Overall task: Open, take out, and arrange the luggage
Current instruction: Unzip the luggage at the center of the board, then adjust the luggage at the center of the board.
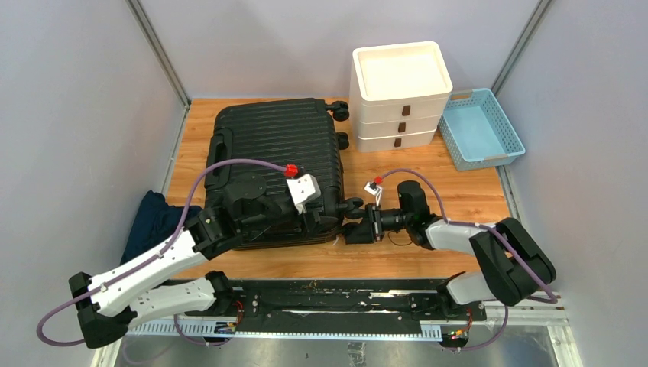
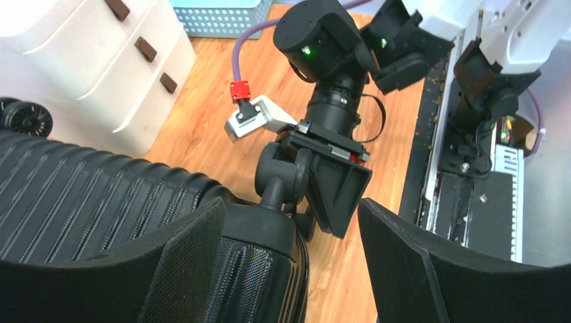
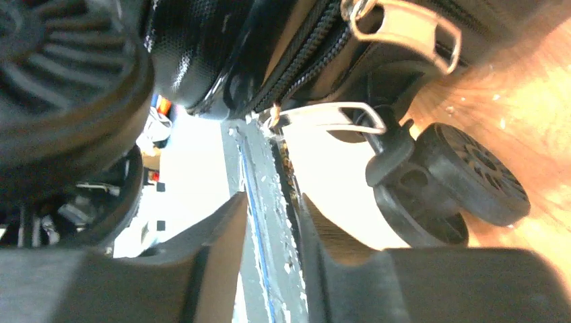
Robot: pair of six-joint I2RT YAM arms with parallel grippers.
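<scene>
Luggage (image 1: 275, 153) lies flat, closed, left-centre of table (image 1: 458, 199), long axis front-to-back; right gripper (image 3: 269, 208), jaws narrow and empty, is nearer the 2 zip pulls (image 3: 330, 116), just ahead of it at near-right corner; left gripper (image 2: 291, 215) gapes wide over same corner, holding nothing

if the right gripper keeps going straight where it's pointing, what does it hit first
Most likely the nearer silver zipper pull on the edge of the luggage. The right gripper, fingers slightly apart, points roughly at it, with a corner wheel just off that line. Depth is hard to judge.
</scene>
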